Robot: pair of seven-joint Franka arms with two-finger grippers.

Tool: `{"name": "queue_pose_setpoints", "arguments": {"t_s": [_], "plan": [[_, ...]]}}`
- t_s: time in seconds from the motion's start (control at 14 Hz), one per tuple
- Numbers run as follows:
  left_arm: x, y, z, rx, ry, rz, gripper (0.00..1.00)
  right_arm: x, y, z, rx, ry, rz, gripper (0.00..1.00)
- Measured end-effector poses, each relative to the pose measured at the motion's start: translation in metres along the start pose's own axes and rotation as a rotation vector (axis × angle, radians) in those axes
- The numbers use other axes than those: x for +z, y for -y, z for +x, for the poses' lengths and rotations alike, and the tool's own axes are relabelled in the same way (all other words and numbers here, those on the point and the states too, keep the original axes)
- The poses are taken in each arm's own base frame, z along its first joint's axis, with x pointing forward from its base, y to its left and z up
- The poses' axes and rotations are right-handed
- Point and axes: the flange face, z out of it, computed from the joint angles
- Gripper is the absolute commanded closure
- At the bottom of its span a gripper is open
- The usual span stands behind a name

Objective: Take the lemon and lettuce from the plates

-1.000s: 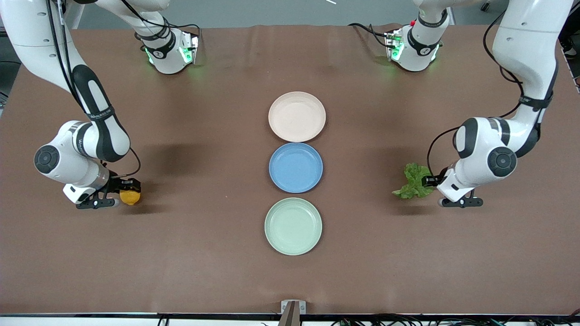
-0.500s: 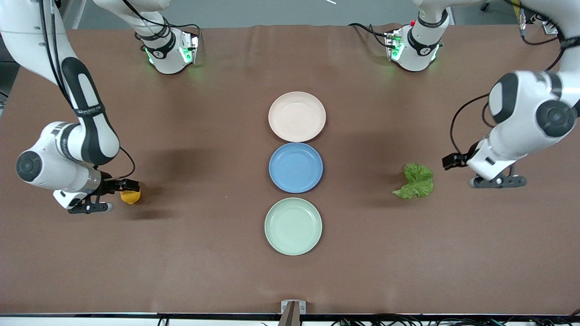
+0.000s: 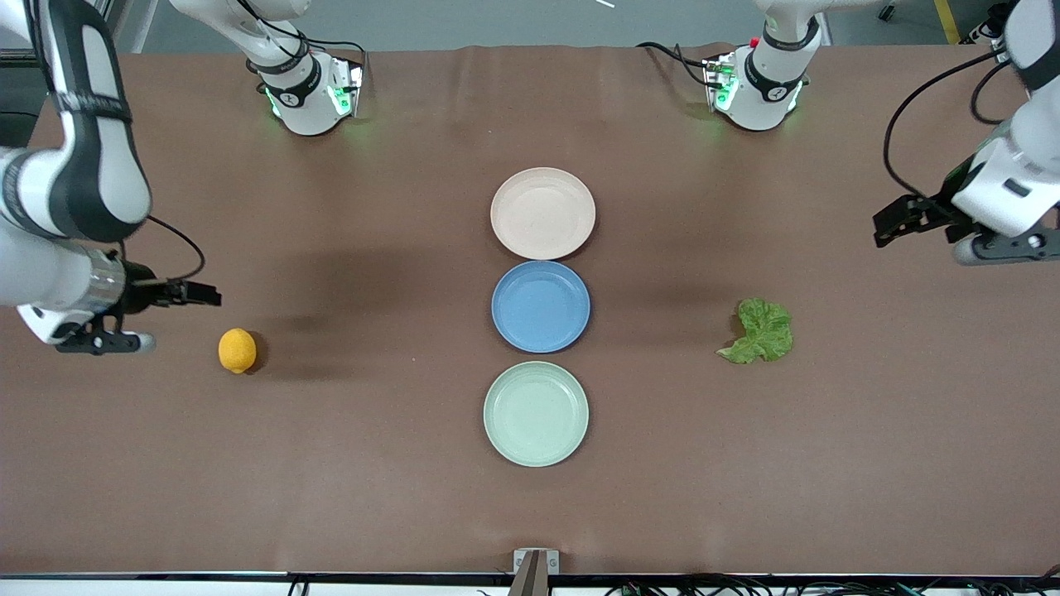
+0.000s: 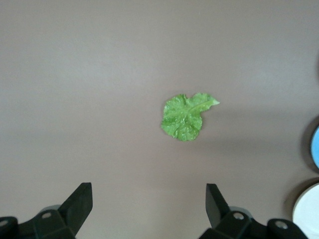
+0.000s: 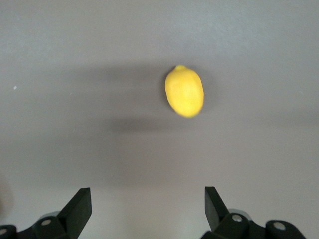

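Note:
The lemon (image 3: pixel 238 351) lies on the bare table toward the right arm's end; it also shows in the right wrist view (image 5: pixel 184 91). My right gripper (image 3: pixel 203 294) (image 5: pixel 148 199) is open and empty, raised above the table beside the lemon. The lettuce (image 3: pixel 758 332) lies flat on the table toward the left arm's end; it also shows in the left wrist view (image 4: pixel 185 116). My left gripper (image 3: pixel 890 222) is open and empty, raised over the table away from the leaf (image 4: pixel 149 196). The beige-pink plate (image 3: pixel 542 213) and the pale green plate (image 3: pixel 536 413) hold nothing.
A blue plate (image 3: pixel 541 306) sits between the two task plates in a row down the table's middle. The two arm bases (image 3: pixel 310 91) (image 3: pixel 758 87) stand at the edge farthest from the front camera. A small bracket (image 3: pixel 534 564) sits at the near edge.
Both grippers have let go and lifted away: the right one off the lemon, the left one off the lettuce, each drawing back toward its own end of the table. Lemon and lettuce stay put.

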Motion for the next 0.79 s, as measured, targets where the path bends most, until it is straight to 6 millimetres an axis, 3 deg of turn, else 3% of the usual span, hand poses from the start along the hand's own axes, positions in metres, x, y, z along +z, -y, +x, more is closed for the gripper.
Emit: {"name": "queue_pose_setpoints", "arguments": {"t_s": [0.21, 0.36, 0.57, 0.79], "plan": [[-0.024, 0.004, 0.004, -0.008, -0.038, -0.006, 0.0, -0.063, 0.011, -0.012, 0.01, -0.016, -0.014, 0.0], [-0.029, 0.005, 0.008, -0.014, -0.048, -0.031, 0.0, -0.088, 0.013, -0.012, 0.009, -0.044, -0.018, 0.0], [-0.05, 0.012, 0.009, -0.03, -0.075, -0.05, 0.0, -0.103, 0.011, -0.008, 0.015, -0.047, -0.02, 0.0], [-0.066, 0.019, 0.003, -0.019, -0.047, -0.056, 0.0, -0.097, 0.013, -0.006, 0.016, -0.015, -0.017, 0.0]]}}
